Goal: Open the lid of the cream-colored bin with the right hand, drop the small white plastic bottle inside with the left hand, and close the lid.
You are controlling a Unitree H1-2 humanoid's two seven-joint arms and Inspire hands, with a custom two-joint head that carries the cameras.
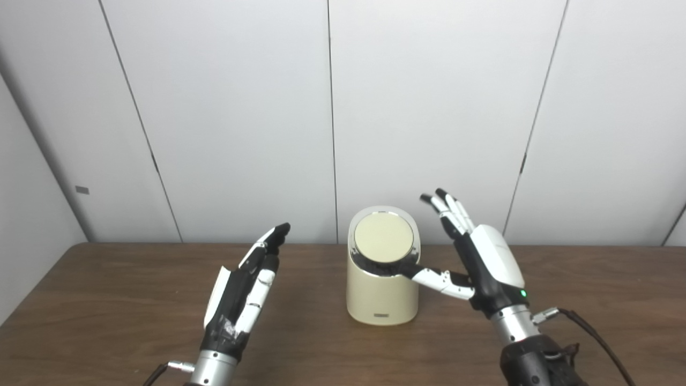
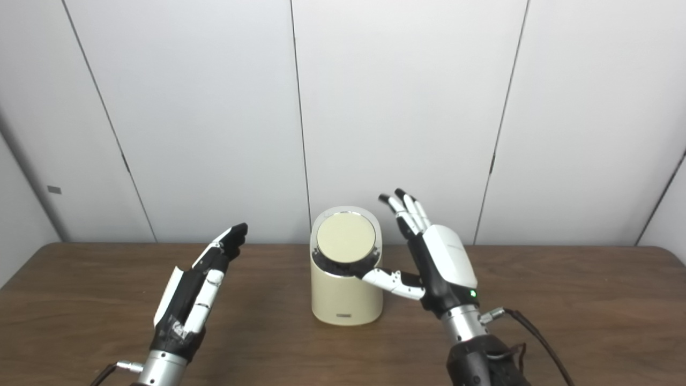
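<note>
My right hand (image 1: 485, 268) is spread, holding nothing, thumb resting at the front rim of the cream bin's (image 1: 381, 292) lid (image 1: 383, 237), which lies shut; the bin stands mid-desk (image 1: 107, 300), so I judge this either the start or the finish. My left hand (image 1: 241, 289) hangs with flat, parted fingers, empty, and the white bottle shows nowhere, perhaps inside already. Both views tell the same, neither revealing the bin's interior.

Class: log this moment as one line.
lid: closed | right hand: open, thumb at lid rim | left hand: open, empty | bottle: not visible
</note>
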